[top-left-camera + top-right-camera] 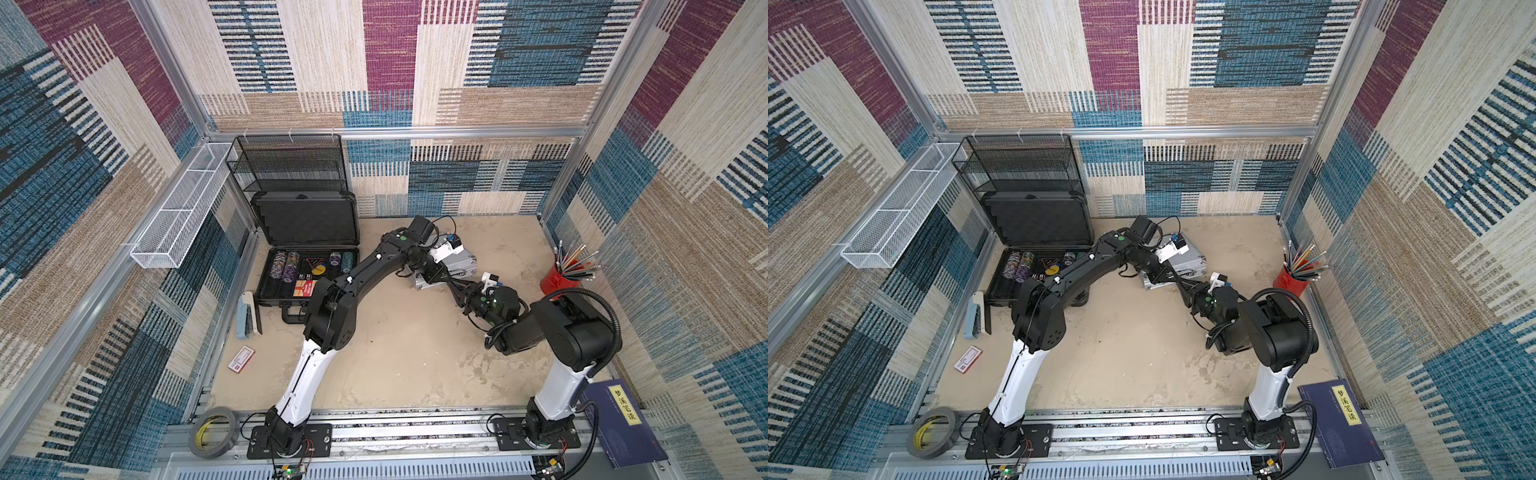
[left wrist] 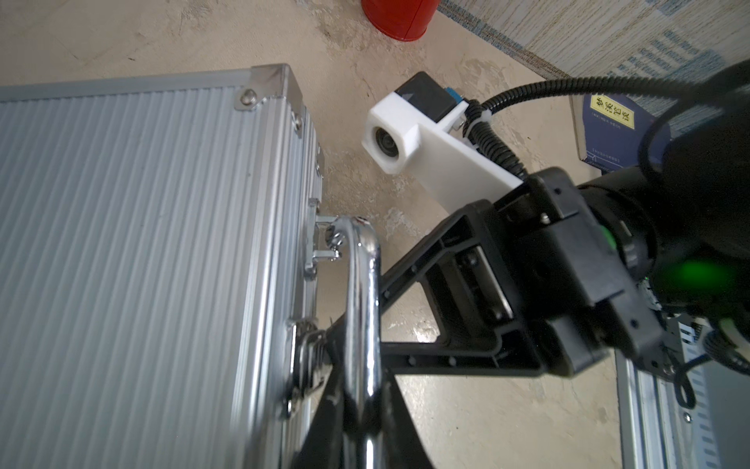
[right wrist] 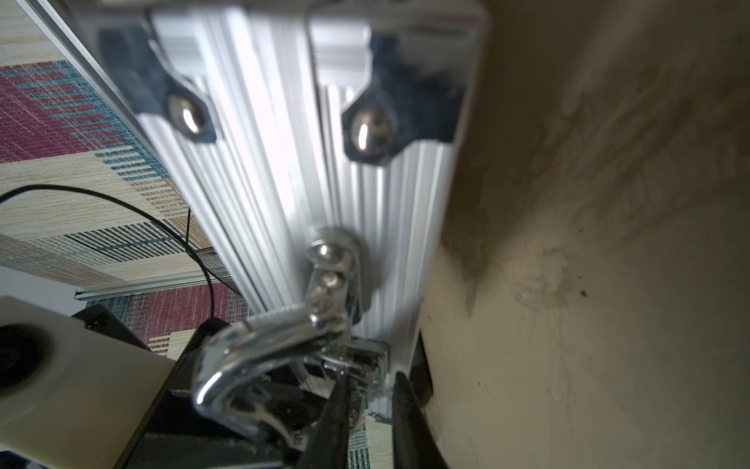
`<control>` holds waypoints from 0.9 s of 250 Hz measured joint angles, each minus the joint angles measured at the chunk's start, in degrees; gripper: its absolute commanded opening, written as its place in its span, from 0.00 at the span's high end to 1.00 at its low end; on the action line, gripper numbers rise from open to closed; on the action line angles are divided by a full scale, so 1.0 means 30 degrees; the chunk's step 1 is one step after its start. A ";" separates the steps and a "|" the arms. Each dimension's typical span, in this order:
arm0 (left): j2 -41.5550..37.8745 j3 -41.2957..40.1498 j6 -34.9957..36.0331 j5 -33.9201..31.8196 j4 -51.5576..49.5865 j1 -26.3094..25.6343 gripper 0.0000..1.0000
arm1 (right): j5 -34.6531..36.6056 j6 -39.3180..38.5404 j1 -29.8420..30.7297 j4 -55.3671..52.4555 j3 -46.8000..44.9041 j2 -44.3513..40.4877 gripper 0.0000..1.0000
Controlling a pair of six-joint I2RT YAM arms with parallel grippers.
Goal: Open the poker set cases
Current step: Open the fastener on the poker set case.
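The large dark poker set case (image 1: 307, 224) (image 1: 1038, 220) stands open at the back left, its lid upright and chips (image 1: 286, 264) in its base. The ribbed silver case (image 1: 461, 264) (image 1: 1187, 262) (image 2: 121, 243) (image 3: 284, 182) lies closed in the middle. My left gripper (image 2: 361, 400) (image 1: 436, 276) is shut on its chrome handle (image 2: 361, 292) (image 3: 243, 357). My right gripper (image 3: 371, 371) (image 2: 328, 339) (image 1: 449, 281) comes in from the front right, and its fingertips are closing on the latch (image 2: 308, 349) beside that handle. The right wrist view is blurred.
A black mesh rack (image 1: 286, 166) stands behind the dark case and a white wire basket (image 1: 178, 212) hangs on the left wall. A red pencil cup (image 1: 557, 282) stands at the right. A stapler (image 1: 247, 313), a card (image 1: 241, 359), a tape roll (image 1: 214, 432) and a blue book (image 1: 623, 424) lie near the edges.
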 measured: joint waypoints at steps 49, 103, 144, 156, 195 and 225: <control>0.0000 -0.0386 -0.0073 0.0007 0.0546 0.0000 1.00 | 0.0146 -0.0102 0.0000 -0.1632 0.0182 -0.0707 0.83; -0.0007 -0.0765 -0.0321 0.0015 0.1086 -0.0007 1.00 | 0.0211 -0.0386 0.0000 -0.3308 0.0510 -0.1311 0.85; -0.0109 -0.1421 -0.0313 -0.0080 0.1698 0.0007 1.00 | 0.0197 -0.0546 0.0000 -0.5078 0.0933 -0.1770 0.86; -0.0117 -0.1545 -0.0313 -0.0102 0.1807 0.0000 1.00 | 0.0197 -0.0648 0.0000 -0.5610 0.1027 -0.1982 0.86; -0.0117 -0.1894 -0.0291 -0.0342 0.1960 0.0022 1.00 | 0.0568 -0.1217 0.0000 -0.6572 0.1406 -0.2623 0.87; -0.0138 -0.2106 -0.0255 -0.0364 0.2040 -0.0007 1.00 | 0.0634 -0.1355 0.0015 -0.7198 0.1486 -0.2805 0.87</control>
